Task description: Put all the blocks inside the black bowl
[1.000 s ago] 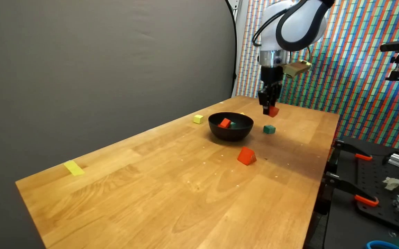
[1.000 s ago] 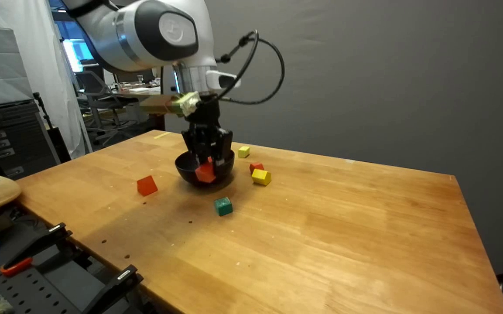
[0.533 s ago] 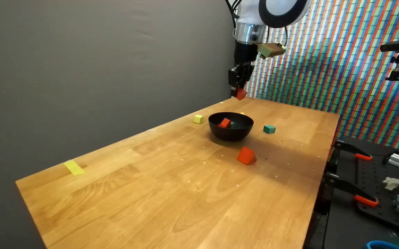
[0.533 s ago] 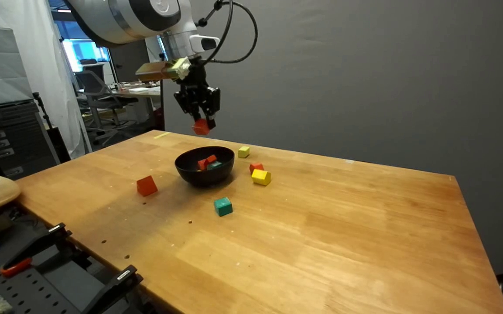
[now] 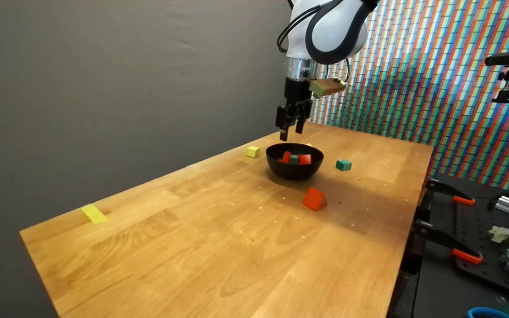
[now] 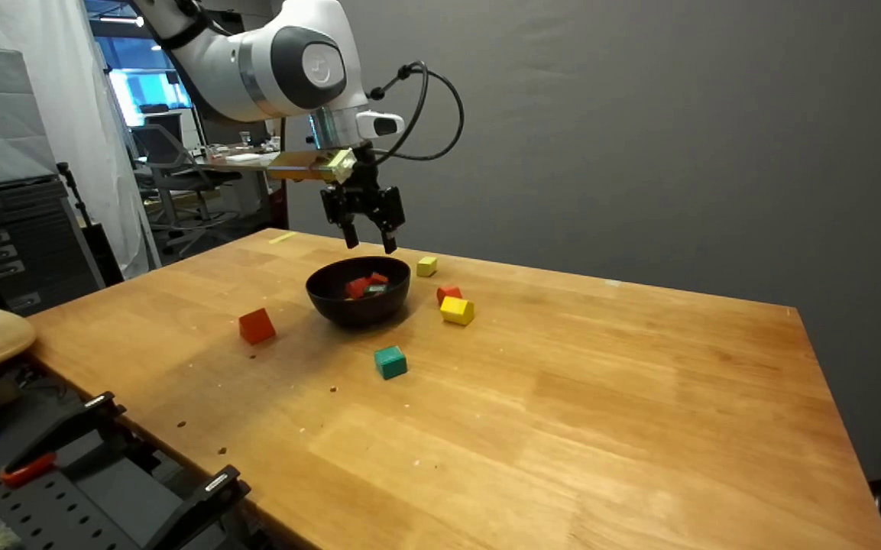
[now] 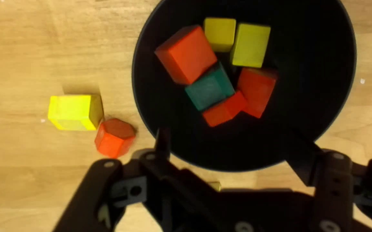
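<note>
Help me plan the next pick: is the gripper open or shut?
Open: both exterior views show the gripper with fingers apart, nothing between them; in the wrist view, the bowl shows through the gap.

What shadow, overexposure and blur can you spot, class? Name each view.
In both exterior views, a soft shadow lies on the table near the black bowl; in an exterior view, a bluish background patch looks overexposed; in the wrist view, the gripper looks dark and blurred.
</note>
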Tool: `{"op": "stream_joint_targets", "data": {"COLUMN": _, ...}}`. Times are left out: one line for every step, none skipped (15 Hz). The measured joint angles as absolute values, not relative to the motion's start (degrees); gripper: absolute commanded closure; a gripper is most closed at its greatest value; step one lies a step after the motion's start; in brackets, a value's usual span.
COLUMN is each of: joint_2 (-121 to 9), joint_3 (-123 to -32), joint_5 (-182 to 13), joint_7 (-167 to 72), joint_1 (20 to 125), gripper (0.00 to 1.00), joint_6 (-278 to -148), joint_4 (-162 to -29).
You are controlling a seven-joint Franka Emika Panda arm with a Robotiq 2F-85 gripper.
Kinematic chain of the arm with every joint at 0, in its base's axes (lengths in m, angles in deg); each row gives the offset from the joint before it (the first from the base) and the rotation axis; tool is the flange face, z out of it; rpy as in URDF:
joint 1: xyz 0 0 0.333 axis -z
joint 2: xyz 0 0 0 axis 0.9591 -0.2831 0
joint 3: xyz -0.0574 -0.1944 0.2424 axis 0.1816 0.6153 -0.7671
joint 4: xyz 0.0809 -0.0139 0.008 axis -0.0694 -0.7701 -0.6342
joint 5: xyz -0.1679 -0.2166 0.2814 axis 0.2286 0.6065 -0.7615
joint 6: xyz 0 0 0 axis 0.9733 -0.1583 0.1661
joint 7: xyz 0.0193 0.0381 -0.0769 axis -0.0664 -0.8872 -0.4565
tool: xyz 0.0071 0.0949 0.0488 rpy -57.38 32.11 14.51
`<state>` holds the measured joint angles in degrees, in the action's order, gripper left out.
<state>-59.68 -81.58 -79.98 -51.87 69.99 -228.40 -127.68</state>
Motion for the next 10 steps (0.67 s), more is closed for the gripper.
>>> {"op": "stream_joint_targets", "data": {"joint_2": -58.62, "joint_3": -81.57, "joint_5": -79.98, "joint_7": -51.63, "joint_1": 70.05, "gripper": 0.00, "joint_6": -229.40, "joint_4": -127.94}}
{"op": "stream_joint_targets", "data": {"joint_2": -56.99, "joint_3": -81.58, "joint_5": -79.98, "joint_7": -50.57, "joint_1": 70.14, "gripper": 0.00, "joint_6": -230.12, "joint_4": -128.44}}
{"op": "stream_joint_targets", "data": {"joint_2": -54.78, "joint_3": -81.75, "joint_5": -80.04, "joint_7": -47.93, "joint_1": 70.40, "gripper": 0.00, "joint_6": -230.08, "joint_4": -129.30}}
{"op": "stream_joint_targets", "data": {"joint_2": -52.14, "joint_3": -82.06, "joint_5": -80.16, "joint_7": -44.36, "joint_1": 70.82, "gripper": 0.00, "joint_6": -228.60, "joint_4": -130.43}}
{"op": "stream_joint_targets", "data": {"joint_2": -49.20, "joint_3": -82.38, "joint_5": -80.56, "joint_7": -40.44, "joint_1": 71.34, "gripper": 0.01, "joint_6": -226.33, "joint_4": -131.73}}
{"op": "stream_joint_targets", "data": {"joint_2": -46.34, "joint_3": -82.47, "joint_5": -80.88, "joint_7": -36.44, "joint_1": 71.78, "gripper": 0.00, "joint_6": -224.22, "joint_4": -132.96}}
{"op": "stream_joint_targets", "data": {"joint_2": -43.74, "joint_3": -82.48, "joint_5": -81.47, "joint_7": -32.38, "joint_1": 72.12, "gripper": 0.00, "joint_6": -222.58, "joint_4": -133.98}}
{"op": "stream_joint_targets", "data": {"joint_2": -42.25, "joint_3": -82.41, "joint_5": -81.74, "joint_7": -31.56, "joint_1": 72.24, "gripper": 0.00, "joint_6": -221.98, "joint_4": -134.50}}
{"op": "stream_joint_targets", "data": {"joint_2": -42.03, "joint_3": -82.41, "joint_5": -81.74, "joint_7": -31.69, "joint_1": 72.24, "gripper": 0.00, "joint_6": -221.93, "joint_4": -134.64}}
{"op": "stream_joint_targets", "data": {"joint_2": -42.44, "joint_3": -82.43, "joint_5": -81.74, "joint_7": -31.75, "joint_1": 72.22, "gripper": 0.00, "joint_6": -221.95, "joint_4": -134.64}}
